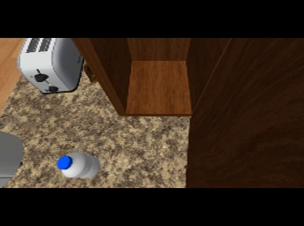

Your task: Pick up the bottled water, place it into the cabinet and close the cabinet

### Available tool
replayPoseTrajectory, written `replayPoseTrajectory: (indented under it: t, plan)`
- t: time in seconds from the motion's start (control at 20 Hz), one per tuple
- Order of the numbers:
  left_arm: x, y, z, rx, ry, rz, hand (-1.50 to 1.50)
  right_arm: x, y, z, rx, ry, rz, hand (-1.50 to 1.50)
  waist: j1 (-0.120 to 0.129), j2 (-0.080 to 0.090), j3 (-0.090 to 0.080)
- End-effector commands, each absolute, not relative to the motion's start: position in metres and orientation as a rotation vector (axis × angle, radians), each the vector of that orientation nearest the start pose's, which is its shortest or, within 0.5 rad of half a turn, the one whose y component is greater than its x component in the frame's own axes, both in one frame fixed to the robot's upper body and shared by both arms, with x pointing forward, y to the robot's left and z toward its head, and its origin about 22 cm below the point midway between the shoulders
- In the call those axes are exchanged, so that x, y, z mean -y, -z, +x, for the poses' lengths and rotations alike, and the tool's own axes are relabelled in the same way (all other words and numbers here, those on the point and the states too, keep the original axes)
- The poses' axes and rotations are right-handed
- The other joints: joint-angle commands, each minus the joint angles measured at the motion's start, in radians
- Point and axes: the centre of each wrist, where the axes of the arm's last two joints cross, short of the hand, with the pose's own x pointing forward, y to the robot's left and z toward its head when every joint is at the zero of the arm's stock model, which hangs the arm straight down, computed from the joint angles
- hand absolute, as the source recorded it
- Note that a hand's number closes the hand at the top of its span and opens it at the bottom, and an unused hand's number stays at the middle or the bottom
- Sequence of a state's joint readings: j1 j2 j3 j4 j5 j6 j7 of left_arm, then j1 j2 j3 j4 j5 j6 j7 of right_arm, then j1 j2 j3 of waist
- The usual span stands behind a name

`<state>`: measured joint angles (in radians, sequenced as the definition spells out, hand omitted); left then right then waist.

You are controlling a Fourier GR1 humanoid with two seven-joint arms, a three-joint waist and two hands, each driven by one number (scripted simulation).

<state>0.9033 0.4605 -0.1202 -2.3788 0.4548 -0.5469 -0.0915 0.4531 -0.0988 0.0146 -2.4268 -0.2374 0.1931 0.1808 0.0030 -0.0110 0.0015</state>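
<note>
One bottle (79, 165) stands upright on the speckled desk (135, 141), near the lower left, seen from above so its blue cap (64, 163) faces the camera. The cabinet (158, 86) is open, its bare wooden shelf further back, and its door (256, 114) swung out along the right side. A toaster (50, 64) sits at the back left, well apart from the bottle. Neither hand shows, only a grey object (1, 156) at the left edge, so the state of the fingers cannot be told.

Nothing of the task looks begun. The bottle is probably smooth plastic, fairly light, somewhat slippery and easy to tip if nudged near the cap. A hold round the middle of the body, below the cap, would likely suit best, keeping it upright on the way to the shelf.
</note>
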Motion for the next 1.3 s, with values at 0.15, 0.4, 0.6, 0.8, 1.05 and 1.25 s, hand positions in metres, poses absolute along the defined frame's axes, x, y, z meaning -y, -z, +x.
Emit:
replayPoseTrajectory:
  t: [0.15,0.4,0.6,0.8,1.05,1.25]
  plan:
    - [-0.288,-0.126,0.041,1.665,0.277,-0.559,-1.50,0.253,-0.161,0.077,1.915,-0.056,0.224,-1.50,-0.011,0.002,-0.001]
    - [-0.310,-0.120,0.052,1.645,0.299,-0.480,-1.50,0.261,-0.167,0.082,1.929,-0.095,0.236,-1.50,-0.018,0.009,-0.001]
    - [-0.329,-0.099,0.069,1.624,0.306,-0.418,-1.50,0.258,-0.167,0.073,1.903,-0.098,0.242,-1.50,-0.029,0.009,-0.003]
    - [-0.335,-0.095,0.092,1.618,0.288,-0.396,-1.50,0.263,-0.162,0.076,1.901,-0.102,0.256,-1.50,-0.036,0.011,-0.002]
    - [-0.329,-0.077,0.111,1.610,0.359,-0.344,-1.50,0.266,-0.160,0.065,1.893,-0.103,0.244,-1.50,-0.043,0.007,-0.003]
    - [-0.329,-0.056,0.146,1.623,0.370,-0.335,-1.50,0.274,-0.152,0.076,1.897,-0.120,0.265,-1.50,-0.043,0.012,-0.003]
